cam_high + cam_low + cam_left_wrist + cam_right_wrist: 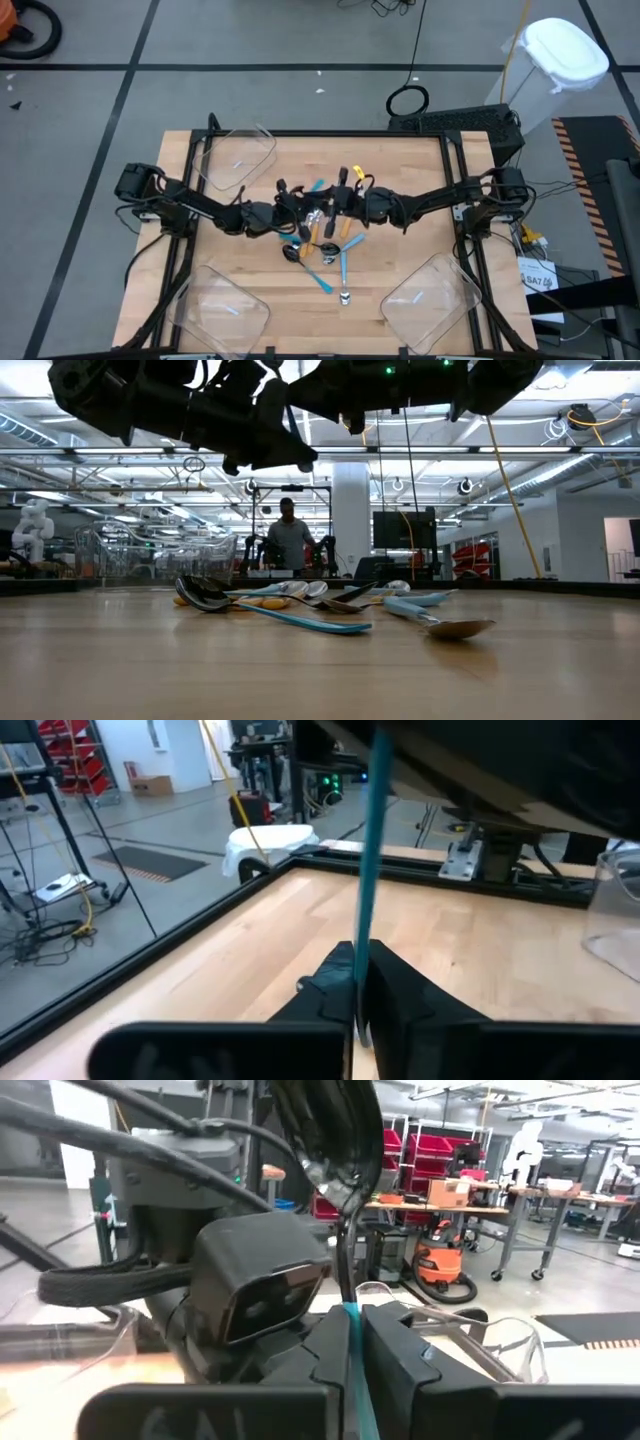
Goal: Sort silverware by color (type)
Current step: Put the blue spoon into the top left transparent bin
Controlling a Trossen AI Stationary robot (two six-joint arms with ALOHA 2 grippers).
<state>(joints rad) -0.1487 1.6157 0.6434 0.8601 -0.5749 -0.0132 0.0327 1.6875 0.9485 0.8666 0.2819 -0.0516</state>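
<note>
Above the spoon pile [322, 243], the left gripper [358, 982] and right gripper [351, 1342] both clamp one blue-handled, black-bowled spoon [373, 840], raised off the wooden table [400, 180].

1. A light wooden table [250, 300] with a black edge holds everything.
2. Small spoons with blue or orange handles [330, 262] lie mixed in its middle.
3. Three clear plastic bins [432, 303] sit near its corners.

Bright overhead light, blurred foregrounds
</note>
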